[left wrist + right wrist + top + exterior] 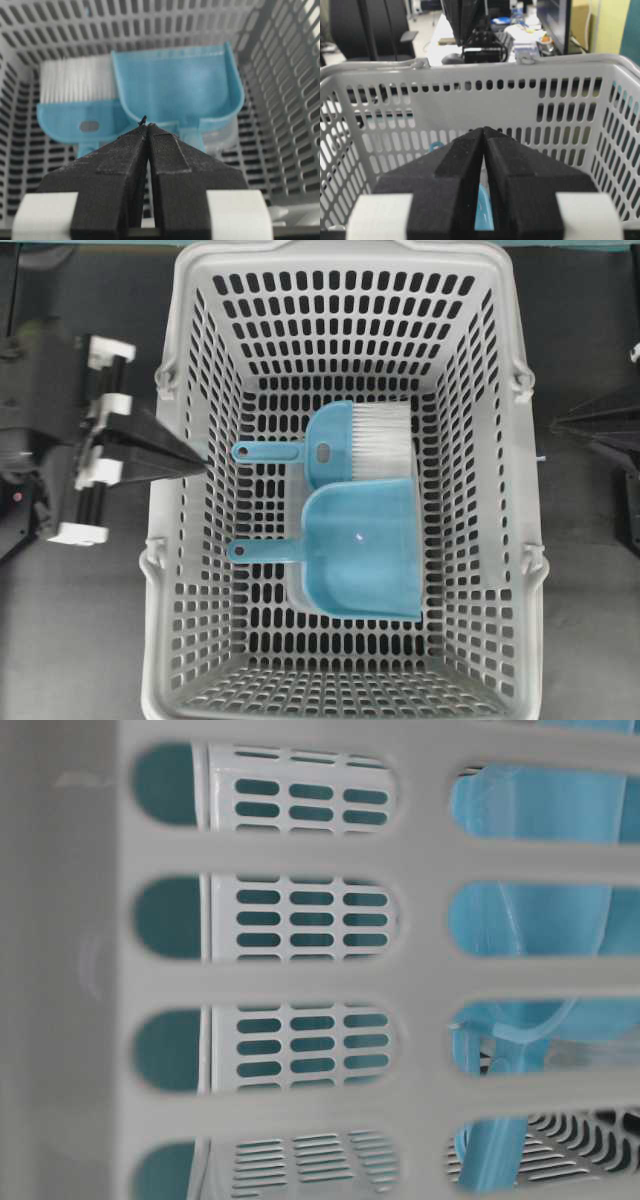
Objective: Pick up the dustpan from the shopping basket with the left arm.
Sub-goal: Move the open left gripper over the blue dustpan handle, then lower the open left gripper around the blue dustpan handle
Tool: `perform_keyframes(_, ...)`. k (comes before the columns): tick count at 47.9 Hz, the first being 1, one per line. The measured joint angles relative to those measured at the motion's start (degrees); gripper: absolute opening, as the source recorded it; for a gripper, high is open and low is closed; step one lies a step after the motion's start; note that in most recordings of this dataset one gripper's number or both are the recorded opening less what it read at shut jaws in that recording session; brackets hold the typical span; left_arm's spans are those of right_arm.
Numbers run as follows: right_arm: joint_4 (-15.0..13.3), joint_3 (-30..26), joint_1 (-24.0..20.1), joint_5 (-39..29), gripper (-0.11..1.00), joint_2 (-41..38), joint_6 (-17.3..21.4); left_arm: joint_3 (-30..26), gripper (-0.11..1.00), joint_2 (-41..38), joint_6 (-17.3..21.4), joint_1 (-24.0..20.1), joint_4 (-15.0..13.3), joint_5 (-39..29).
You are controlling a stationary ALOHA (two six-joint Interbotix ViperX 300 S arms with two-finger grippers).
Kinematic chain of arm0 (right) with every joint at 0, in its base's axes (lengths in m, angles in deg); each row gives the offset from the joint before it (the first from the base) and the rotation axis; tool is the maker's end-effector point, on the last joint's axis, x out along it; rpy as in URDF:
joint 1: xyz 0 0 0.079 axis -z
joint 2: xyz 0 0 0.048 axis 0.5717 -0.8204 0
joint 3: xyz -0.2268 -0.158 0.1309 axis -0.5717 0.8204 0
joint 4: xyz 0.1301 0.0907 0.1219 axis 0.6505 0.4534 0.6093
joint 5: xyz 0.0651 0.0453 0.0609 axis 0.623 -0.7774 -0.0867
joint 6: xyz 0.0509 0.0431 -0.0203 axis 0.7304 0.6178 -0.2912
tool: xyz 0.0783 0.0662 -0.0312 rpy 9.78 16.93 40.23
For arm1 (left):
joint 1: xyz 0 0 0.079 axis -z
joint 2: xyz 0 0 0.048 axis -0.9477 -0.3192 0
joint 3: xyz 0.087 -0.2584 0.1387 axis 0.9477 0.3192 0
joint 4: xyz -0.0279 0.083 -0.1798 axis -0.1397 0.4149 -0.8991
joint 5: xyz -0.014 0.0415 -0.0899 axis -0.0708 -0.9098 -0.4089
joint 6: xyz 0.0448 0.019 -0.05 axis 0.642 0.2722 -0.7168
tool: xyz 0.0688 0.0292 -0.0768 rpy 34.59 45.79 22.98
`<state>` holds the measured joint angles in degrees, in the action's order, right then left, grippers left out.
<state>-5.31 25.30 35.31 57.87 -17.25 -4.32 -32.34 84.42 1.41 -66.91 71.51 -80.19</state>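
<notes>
Currently, by item:
Dustpan [365, 550]: flat on the floor of the shopping basket [205, 300], tray toward the right wall of the overhead view, narrow handle pointing left toward the left gripper [195, 456].
Left gripper: fingers pressed together, nothing between them; its tip sits over the basket's left rim, apart from the dustpan, which lies lower and further in.
Left wrist view: dustpan [175, 85] lies straight beyond the closed tip [146, 124]; its handle is mostly hidden behind the fingers.
Brush [355, 440]: blue with white bristles, beside the dustpan, touching or slightly overlapping its edge.
Right gripper [483, 131]: fingers pressed together, holding nothing, outside the basket wall [470, 100].
Hard to make out: table-level view is filled by a blurred basket wall [300, 980]; light blue patches show through the slots.
Cut off: right arm barely visible at the overhead edge.
</notes>
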Motion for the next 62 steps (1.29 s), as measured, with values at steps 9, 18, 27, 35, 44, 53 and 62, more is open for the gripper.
perform_keyframes(9,0.0,-2.1,0.0,-6.8,-0.01,-0.3,0.1,-6.7,0.0,-6.7,0.2,0.9,-0.1,-8.3)
perform_keyframes(18,0.0,-4.3,-0.7,-13.1,0.0,-0.4,0.1,-11.3,0.0,-11.9,0.3,1.1,-0.1,-13.7)
perform_keyframes(27,0.0,-5.2,-1.1,-13.5,0.33,-0.4,0.1,-14.3,0.04,-15.2,-0.6,1.2,-0.1,-16.4)
perform_keyframes(35,0.1,-5.2,-1.1,-13.5,0.77,-0.4,2.1,-17.2,0.44,-19.3,-2.4,1.3,0.0,-21.3)
perform_keyframes(44,0.1,-5.2,-1.1,-13.7,0.8,-0.4,3.6,-20.8,0.89,-25.6,-5.5,2.5,0.0,-26.4)
perform_keyframes(53,0.1,-5.2,-1.1,-13.7,0.8,-0.3,3.8,-20.9,0.89,-31.0,-6.2,3.8,-0.1,-26.6)
perform_keyframes(62,0.1,-5.2,-1.1,-13.6,0.8,-0.4,3.9,-20.7,0.89,-35.1,-6.2,4.7,-0.1,-26.7)
